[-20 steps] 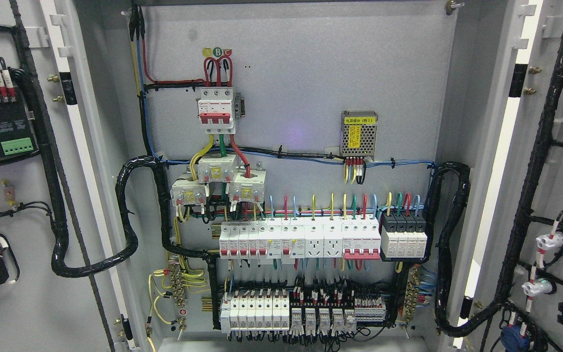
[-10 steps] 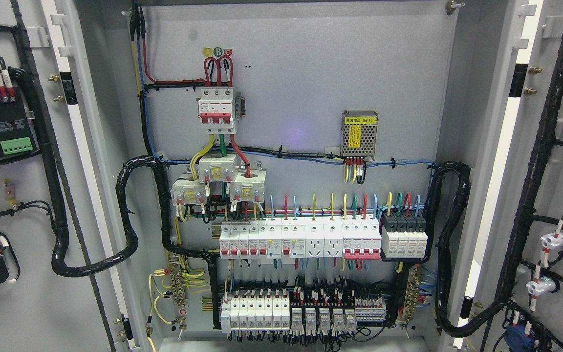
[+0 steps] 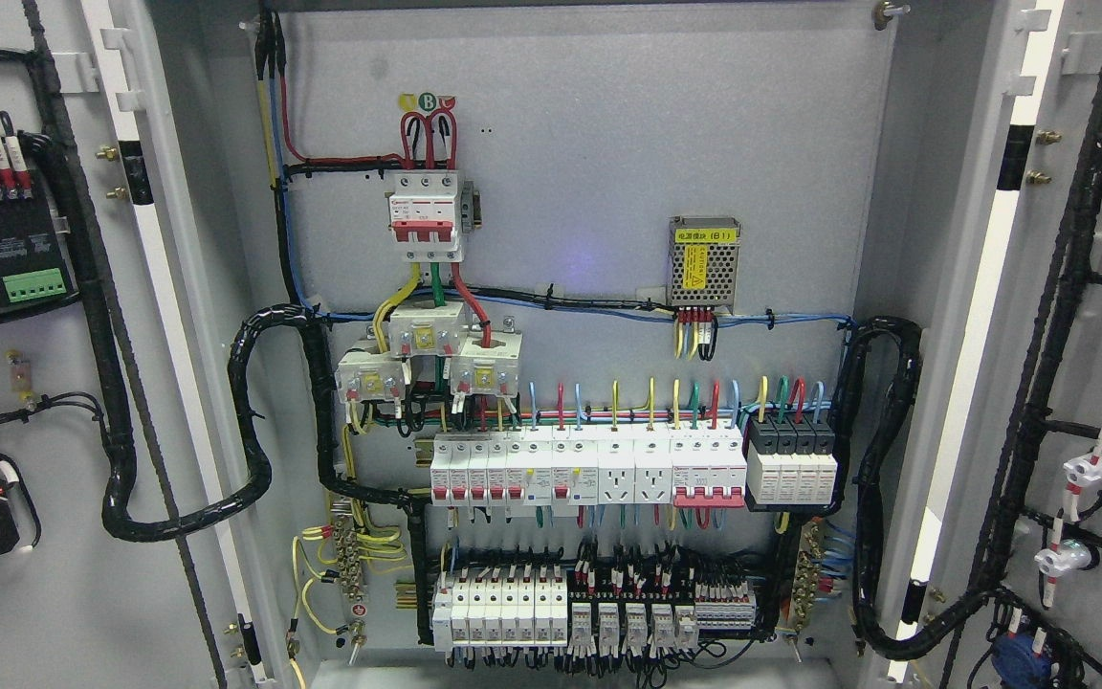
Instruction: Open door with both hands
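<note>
Cabinet [image 3: 589, 144] interior fully exposed: both doors stand swung wide, left door [image 3: 25, 383] at the picture's left edge showing its inner face with black harness and a green terminal block [image 3: 33, 284], right door [image 3: 1096, 383] at the right edge with its own cable loom and white indicator backs. Neither robot hand appears anywhere in the head view, so whether either is spread, pressed together or pinching a door edge cannot be told, and places cannot be given relative to a hand that is out of frame. Judging by how the doors lie, the opening looks essentially done. Risks from here (all guesswork): if a hand is holding a door off-frame and pushes on, the hinges or the thick black conduit [image 3: 254, 421] looping from the left door into the cabinet could be strained; a released door might drift back toward the frame; a hand brought inward could snag loose wires or knock the red-toggled main breaker [image 3: 425, 218] and the breaker row [image 3: 589, 467] below.
</note>
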Tool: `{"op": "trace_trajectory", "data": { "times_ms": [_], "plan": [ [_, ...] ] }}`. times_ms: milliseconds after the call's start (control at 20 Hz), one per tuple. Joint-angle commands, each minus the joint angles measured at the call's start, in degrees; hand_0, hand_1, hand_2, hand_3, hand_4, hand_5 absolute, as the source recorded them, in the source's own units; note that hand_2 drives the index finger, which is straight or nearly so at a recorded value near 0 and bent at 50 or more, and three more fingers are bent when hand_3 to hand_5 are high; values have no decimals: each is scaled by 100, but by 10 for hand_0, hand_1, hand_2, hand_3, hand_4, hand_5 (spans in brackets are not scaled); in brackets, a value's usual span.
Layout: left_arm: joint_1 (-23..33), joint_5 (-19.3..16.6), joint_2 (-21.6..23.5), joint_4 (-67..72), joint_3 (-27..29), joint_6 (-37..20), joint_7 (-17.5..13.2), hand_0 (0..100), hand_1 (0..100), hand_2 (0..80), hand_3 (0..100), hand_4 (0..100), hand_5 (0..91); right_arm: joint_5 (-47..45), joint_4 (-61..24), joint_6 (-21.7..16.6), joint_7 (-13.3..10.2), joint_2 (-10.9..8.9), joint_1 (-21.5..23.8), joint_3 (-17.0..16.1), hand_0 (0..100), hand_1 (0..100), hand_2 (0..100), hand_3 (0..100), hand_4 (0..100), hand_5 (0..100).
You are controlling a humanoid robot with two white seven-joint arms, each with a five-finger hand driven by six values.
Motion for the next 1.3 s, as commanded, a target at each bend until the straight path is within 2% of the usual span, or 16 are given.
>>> {"op": "trace_trajectory", "data": {
  "times_ms": [0, 300, 501, 651, 851, 952, 1252],
  "plan": [
    [44, 0, -46, -366, -157, 7, 2, 0, 0, 0, 0, 32, 0, -1, 224, -46, 138, -84, -10, -9, 0, 0, 0, 0, 0, 0],
    [149, 0, -90, -885, -297, -2, 11, 0, 0, 0, 0, 32, 0, -238, 278, -46, 173, -92, -36, 0, 0, 0, 0, 0, 0, 0],
    [404, -35, -187, -1184, -578, -2, 11, 0, 0, 0, 0, 33, 0, -247, 234, -46, 532, -84, 8, 0, 0, 0, 0, 0, 0, 0],
    [475, -106, -459, -1211, -868, -10, 20, 0, 0, 0, 0, 32, 0, -247, 207, -46, 559, -92, 34, 35, 0, 0, 0, 0, 0, 0],
    [826, -106, -495, -1447, -1026, -19, 20, 0, 0, 0, 0, 33, 0, -247, 85, -46, 568, -75, 60, 96, 0, 0, 0, 0, 0, 0],
    [966, -114, -521, -1606, -1210, -19, 20, 0, 0, 0, 0, 33, 0, -238, -143, -46, 656, -84, 183, 114, 0, 0, 0, 0, 0, 0],
    [1414, -580, -863, -1615, -1589, -54, 11, 0, 0, 0, 0, 33, 0, -203, -460, -46, 656, 83, 166, 614, 0, 0, 0, 0, 0, 0]
  ]
}}
